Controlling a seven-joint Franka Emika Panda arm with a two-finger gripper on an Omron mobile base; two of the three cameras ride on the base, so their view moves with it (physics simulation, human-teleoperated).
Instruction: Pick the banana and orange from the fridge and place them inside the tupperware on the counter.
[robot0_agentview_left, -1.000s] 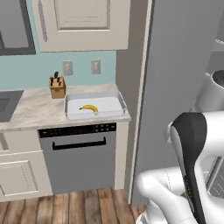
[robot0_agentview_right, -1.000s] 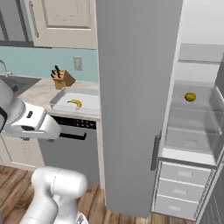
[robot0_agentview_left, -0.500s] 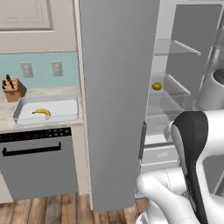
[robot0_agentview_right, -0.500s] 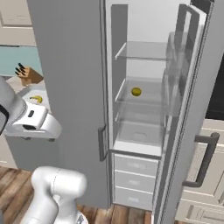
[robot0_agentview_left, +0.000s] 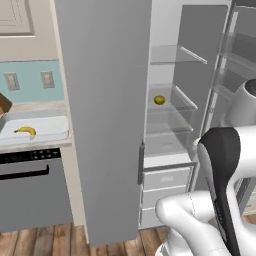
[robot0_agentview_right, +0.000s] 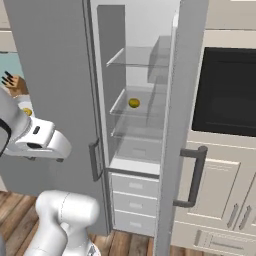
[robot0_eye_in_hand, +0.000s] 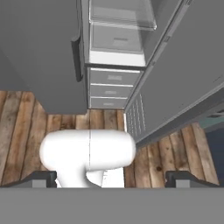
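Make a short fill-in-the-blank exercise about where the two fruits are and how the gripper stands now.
1. The small round yellowish-orange orange lies on a clear ____ inside the tall grey fridge.
2. The small curved yellow banana lies in the shallow pale tupperware on the ____.
3. The gripper points down at the wooden floor, and its jaws are ____.
4. The gripper holds ____.

Missing words: shelf; counter; open; nothing

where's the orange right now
The orange sits on a clear middle shelf inside the open fridge, right of the grey door in the left base view, and above the white drawers.
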